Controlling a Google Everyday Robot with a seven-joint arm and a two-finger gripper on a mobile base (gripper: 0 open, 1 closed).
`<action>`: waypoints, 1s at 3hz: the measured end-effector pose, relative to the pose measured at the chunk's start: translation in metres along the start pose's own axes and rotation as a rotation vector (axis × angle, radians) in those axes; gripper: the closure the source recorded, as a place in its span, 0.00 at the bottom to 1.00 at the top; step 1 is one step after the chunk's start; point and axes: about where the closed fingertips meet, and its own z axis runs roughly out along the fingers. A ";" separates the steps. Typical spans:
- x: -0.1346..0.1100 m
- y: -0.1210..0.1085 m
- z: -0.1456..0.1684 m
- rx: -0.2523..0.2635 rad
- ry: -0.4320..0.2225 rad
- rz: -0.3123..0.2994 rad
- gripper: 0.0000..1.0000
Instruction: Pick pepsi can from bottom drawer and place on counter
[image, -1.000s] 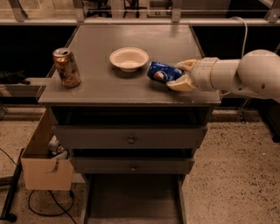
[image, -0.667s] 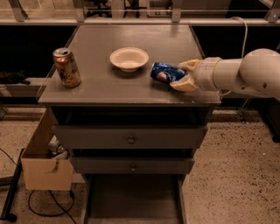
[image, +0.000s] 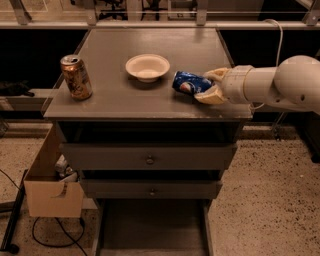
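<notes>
The pepsi can (image: 188, 83), dark blue with a red-white-blue logo, is on its side at the counter (image: 150, 100), right of the bowl. My gripper (image: 207, 86) comes in from the right on a white arm, and its tan fingers are opening around the pepsi can's right end. I cannot tell whether the can rests on the counter or hovers just above it. The bottom drawer (image: 152, 227) stands pulled out at the cabinet's foot, showing a bare grey floor.
A gold-brown can (image: 76, 76) stands upright at the counter's left edge. A small white bowl (image: 147, 67) sits mid-counter. Two knobbed drawers (image: 149, 160) are shut below. A cardboard box (image: 52, 190) stands on the floor at the cabinet's left.
The gripper and the pepsi can have shifted slightly to the right and the can has tipped flatter; the grip is now opening.
</notes>
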 end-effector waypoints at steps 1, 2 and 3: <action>0.000 0.000 0.000 0.000 0.000 0.000 0.38; 0.000 0.000 0.000 0.000 0.000 0.000 0.07; 0.000 0.000 0.000 0.000 0.000 0.000 0.00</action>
